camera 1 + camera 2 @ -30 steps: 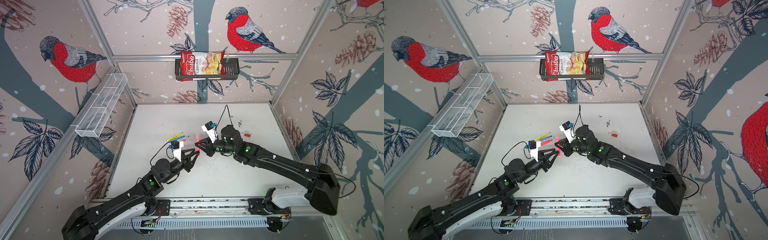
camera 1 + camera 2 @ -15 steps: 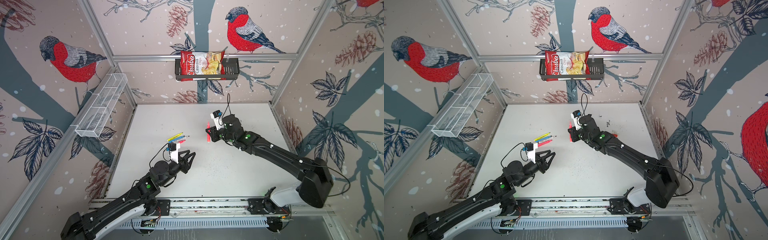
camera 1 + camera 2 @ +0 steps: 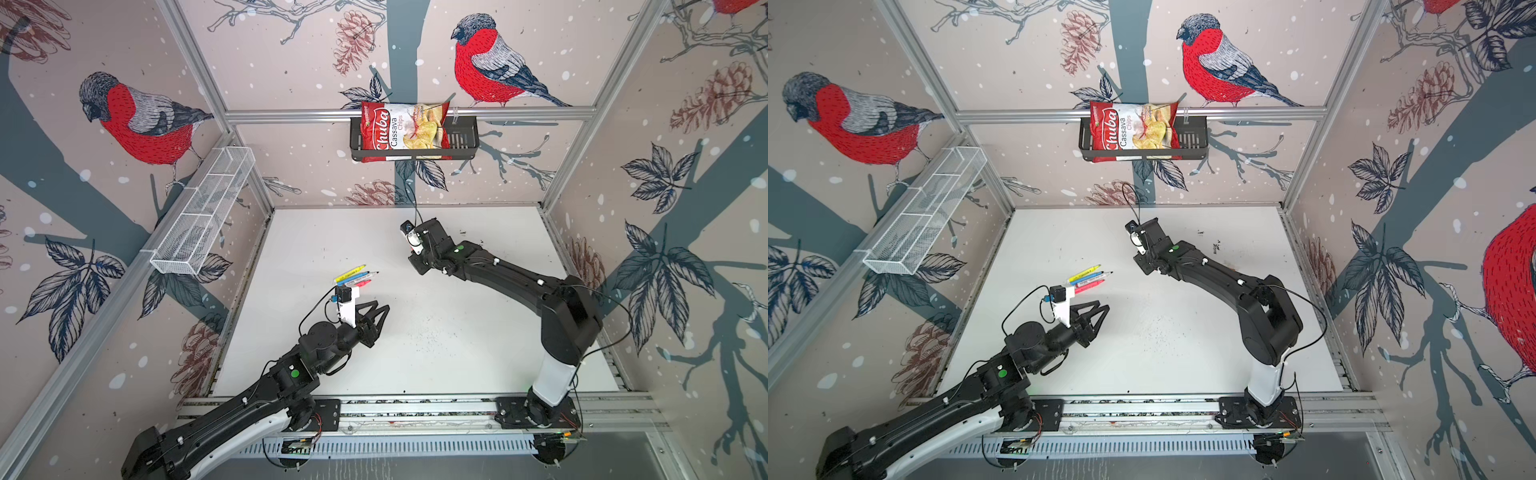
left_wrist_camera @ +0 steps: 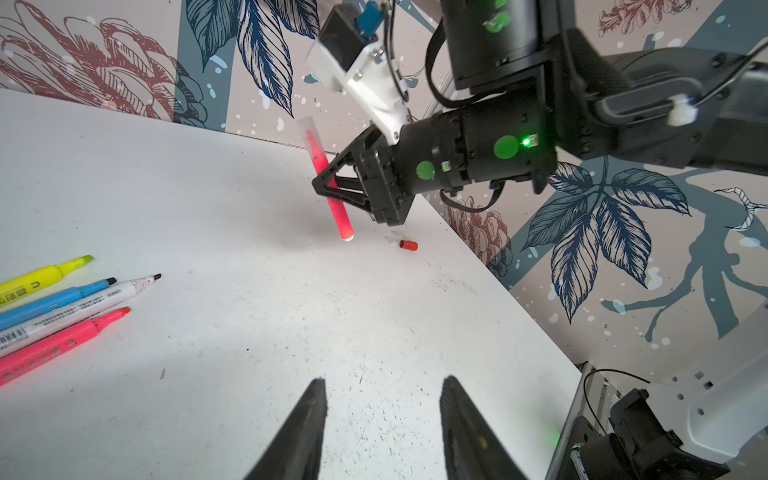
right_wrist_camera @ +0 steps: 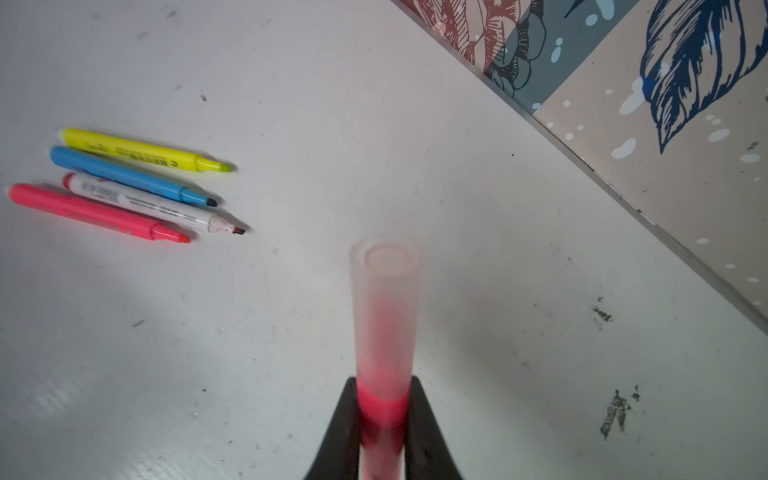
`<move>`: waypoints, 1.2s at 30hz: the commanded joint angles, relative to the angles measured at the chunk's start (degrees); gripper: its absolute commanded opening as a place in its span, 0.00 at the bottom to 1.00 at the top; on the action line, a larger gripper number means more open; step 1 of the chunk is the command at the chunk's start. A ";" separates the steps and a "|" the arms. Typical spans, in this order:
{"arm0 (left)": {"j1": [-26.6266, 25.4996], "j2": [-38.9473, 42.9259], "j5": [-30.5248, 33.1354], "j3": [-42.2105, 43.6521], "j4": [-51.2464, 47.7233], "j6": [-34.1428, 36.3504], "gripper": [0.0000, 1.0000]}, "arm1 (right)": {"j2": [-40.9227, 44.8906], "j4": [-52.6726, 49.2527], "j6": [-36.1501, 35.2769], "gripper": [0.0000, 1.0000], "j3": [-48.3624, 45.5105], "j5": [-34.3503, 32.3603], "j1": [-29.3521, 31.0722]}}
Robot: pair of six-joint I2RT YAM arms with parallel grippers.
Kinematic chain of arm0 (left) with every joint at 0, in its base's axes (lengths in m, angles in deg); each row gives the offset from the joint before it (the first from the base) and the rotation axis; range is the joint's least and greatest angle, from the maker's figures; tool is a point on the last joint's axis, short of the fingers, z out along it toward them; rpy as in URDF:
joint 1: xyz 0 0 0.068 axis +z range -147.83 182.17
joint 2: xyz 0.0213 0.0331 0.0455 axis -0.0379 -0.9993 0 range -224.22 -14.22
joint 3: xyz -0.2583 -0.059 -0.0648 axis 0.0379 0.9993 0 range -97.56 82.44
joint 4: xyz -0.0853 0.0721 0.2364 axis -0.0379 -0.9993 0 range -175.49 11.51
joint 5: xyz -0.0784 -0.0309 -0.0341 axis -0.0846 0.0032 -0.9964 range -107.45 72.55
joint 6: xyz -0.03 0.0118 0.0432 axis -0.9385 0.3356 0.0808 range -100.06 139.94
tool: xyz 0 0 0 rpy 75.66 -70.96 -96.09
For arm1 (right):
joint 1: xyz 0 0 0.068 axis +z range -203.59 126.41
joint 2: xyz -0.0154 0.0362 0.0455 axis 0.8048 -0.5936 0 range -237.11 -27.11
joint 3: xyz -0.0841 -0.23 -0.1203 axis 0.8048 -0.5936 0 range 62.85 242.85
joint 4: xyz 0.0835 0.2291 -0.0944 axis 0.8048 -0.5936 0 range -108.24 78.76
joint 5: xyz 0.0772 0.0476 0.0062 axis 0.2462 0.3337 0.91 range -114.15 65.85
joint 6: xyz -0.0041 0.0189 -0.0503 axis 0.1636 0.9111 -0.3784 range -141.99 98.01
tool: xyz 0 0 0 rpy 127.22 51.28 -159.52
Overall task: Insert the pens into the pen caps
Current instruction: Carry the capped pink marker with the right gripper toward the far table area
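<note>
Your R gripper (image 5: 382, 395) clamps pink pen (image 4: 340, 212), clear cap (image 5: 384, 299) on its tip, above table (image 4: 249, 353). L gripper (image 4: 384, 384) jaws part-open, empty. Four uncapped pens (image 5: 124, 183) lie side by side on table; red cap (image 4: 408, 244) nr R gripper.

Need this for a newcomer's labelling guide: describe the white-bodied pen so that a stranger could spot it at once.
On the white table, four uncapped pens lie side by side just beyond the left end effector. The white-bodied pen is third from the yellow pen, between the blue pen and the pink pen; it alone has a white barrel, red at its back end.
</note>
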 commanded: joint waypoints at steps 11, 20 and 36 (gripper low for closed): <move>-0.11 3.72 2.23 -0.83 -4.01 1.28 0.46 | -17.87 -2.32 -25.17 0.00 13.50 -18.41 -1.49; -0.10 5.20 2.97 -1.48 -6.28 1.84 0.46 | -27.10 -4.85 -26.61 0.00 24.16 -17.60 -5.06; -0.13 1.23 2.33 -1.27 -2.98 1.43 0.47 | -39.93 -29.52 12.92 0.00 51.94 6.21 -18.66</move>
